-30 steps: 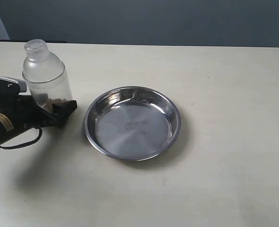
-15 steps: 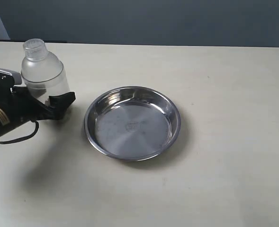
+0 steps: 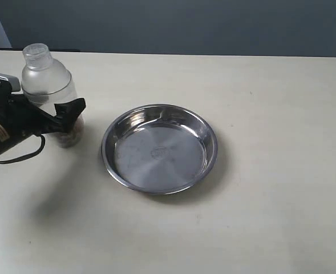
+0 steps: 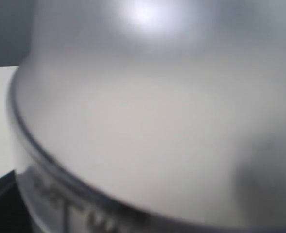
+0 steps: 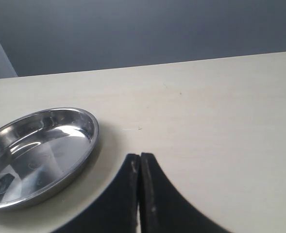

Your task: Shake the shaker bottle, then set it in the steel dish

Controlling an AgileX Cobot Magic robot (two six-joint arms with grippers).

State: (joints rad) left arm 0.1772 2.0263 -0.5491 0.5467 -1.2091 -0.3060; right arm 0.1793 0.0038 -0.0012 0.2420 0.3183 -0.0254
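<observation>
The shaker bottle (image 3: 47,80), frosted clear plastic with a small round cap, stands upright at the far left of the table. My left gripper (image 3: 60,116) is shut around its lower body, and one black finger (image 3: 73,107) shows in front of it. The bottle's base, with brown granules, shows just below the fingers, at or near the tabletop. In the left wrist view the shaker bottle (image 4: 143,121) fills the picture, blurred. The steel dish (image 3: 159,151) lies to its right, with nothing in it. My right gripper (image 5: 140,158) is shut on nothing, beside the steel dish (image 5: 36,150).
The pale table (image 3: 270,200) stretches to the right of and in front of the dish. A dark wall runs along its far edge. A black cable loops from my left arm (image 3: 8,134) onto the table.
My left gripper and the bottle have moved left and slightly back. The bottle has stayed upright, and its base now shows under the fingers.
</observation>
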